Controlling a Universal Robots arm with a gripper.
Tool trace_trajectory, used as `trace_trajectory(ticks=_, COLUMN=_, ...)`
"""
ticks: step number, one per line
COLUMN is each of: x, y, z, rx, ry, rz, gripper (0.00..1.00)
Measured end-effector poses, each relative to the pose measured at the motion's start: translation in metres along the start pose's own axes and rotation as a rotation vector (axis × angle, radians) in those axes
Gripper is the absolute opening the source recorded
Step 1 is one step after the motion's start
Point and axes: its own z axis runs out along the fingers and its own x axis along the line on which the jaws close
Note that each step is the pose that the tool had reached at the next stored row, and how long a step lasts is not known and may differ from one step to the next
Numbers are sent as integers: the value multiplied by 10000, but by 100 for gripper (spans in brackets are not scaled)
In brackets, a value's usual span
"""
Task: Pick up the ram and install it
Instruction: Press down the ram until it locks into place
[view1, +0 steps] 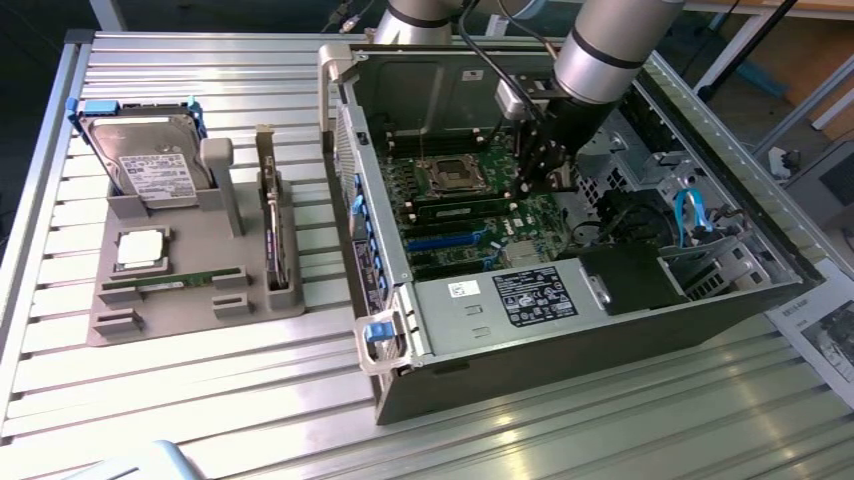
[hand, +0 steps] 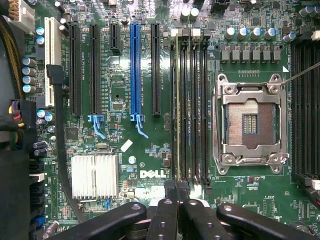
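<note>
A slim green ram (view1: 174, 283) lies flat in the grey holder (view1: 160, 325) on the exterior view's left, far from the arm. My gripper (view1: 550, 182) hangs inside the open computer case (view1: 561, 300), low over the motherboard's memory slots (hand: 190, 105). Its black fingers (hand: 167, 210) are pressed together, shut, with nothing visible between them. From the gripper (hand: 177, 189) a thin pale edge (hand: 176, 100) runs along the slot nearest the blue socket, like a board standing edge-on. Whether the fingertips touch it is unclear.
The empty processor socket (hand: 250, 122) sits beside the memory slots, and a silver heatsink (hand: 95, 176) lies on the other side. The holder also carries a hard drive (view1: 154, 165), a square processor chip (view1: 140, 248) and an upright card (view1: 274, 240). Cables and a drive cage (view1: 694, 240) crowd the case.
</note>
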Motion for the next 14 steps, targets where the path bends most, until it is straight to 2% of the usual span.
trace_trajectory(ticks=3, x=-30, y=-1, z=36, rx=33, ry=-6, rz=-1, gripper=10)
trace_trajectory(ticks=14, x=-30, y=0, z=70, rx=41, ry=-6, rz=0, gripper=10)
